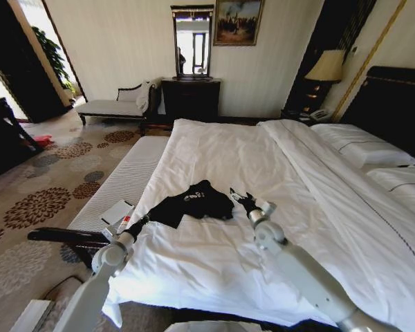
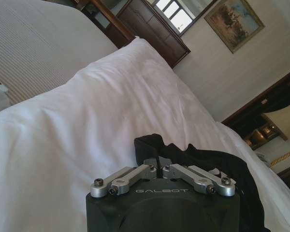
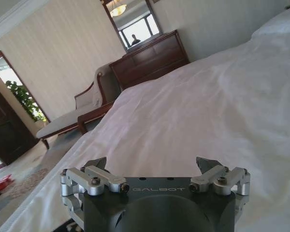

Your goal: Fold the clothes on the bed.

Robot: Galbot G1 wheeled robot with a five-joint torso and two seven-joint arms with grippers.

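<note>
The clothes (image 1: 196,201), one black T-shirt with small white lettering, lie crumpled on the white duvet of the bed (image 1: 263,159), near its foot. One corner of the shirt is drawn out to a point toward my left gripper (image 1: 141,222). In the left wrist view the left gripper (image 2: 158,164) has its fingers pressed together at the edge of the black shirt (image 2: 208,162). My right gripper (image 1: 239,199) sits just beside the shirt's other side. Its fingers (image 3: 97,164) stand wide apart over the white duvet (image 3: 208,106), so the right gripper (image 3: 152,165) holds nothing.
A grey striped bench (image 1: 124,181) runs along the bed's left side, with a dark low table (image 1: 62,237) in front of it. Pillows (image 1: 363,146) and the dark headboard (image 1: 394,104) are at the right. A dresser (image 1: 190,99), chaise (image 1: 117,105) and lamp (image 1: 326,67) line the far wall.
</note>
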